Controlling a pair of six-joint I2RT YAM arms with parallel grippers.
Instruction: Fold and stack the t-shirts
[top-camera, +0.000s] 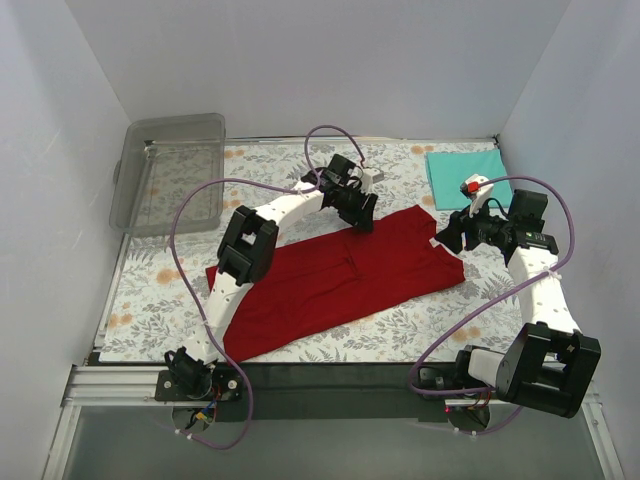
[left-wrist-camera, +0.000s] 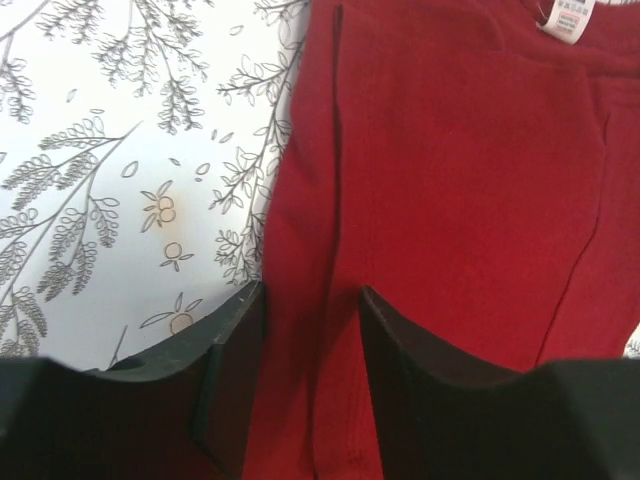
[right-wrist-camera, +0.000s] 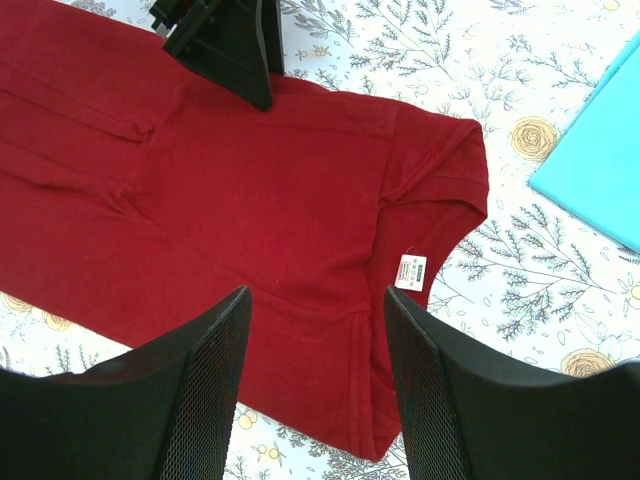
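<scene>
The deep red t-shirt (top-camera: 340, 275) lies spread across the middle of the floral table. It also fills the left wrist view (left-wrist-camera: 450, 200) and the right wrist view (right-wrist-camera: 250, 200). Its white tag (right-wrist-camera: 411, 272) sits at the collar on the shirt's right end. The teal t-shirt (top-camera: 465, 165) lies folded flat at the back right; its corner (right-wrist-camera: 600, 160) shows in the right wrist view. My left gripper (left-wrist-camera: 310, 295) is closing at the shirt's far edge, with a fold of red cloth between the jaws. My right gripper (right-wrist-camera: 318, 295) is open and empty, above the collar end.
A clear plastic bin (top-camera: 170, 170) stands at the back left, partly over the table's edge. White walls close in the left, back and right sides. Purple cables loop above both arms. The left gripper (right-wrist-camera: 235, 45) shows at the top of the right wrist view.
</scene>
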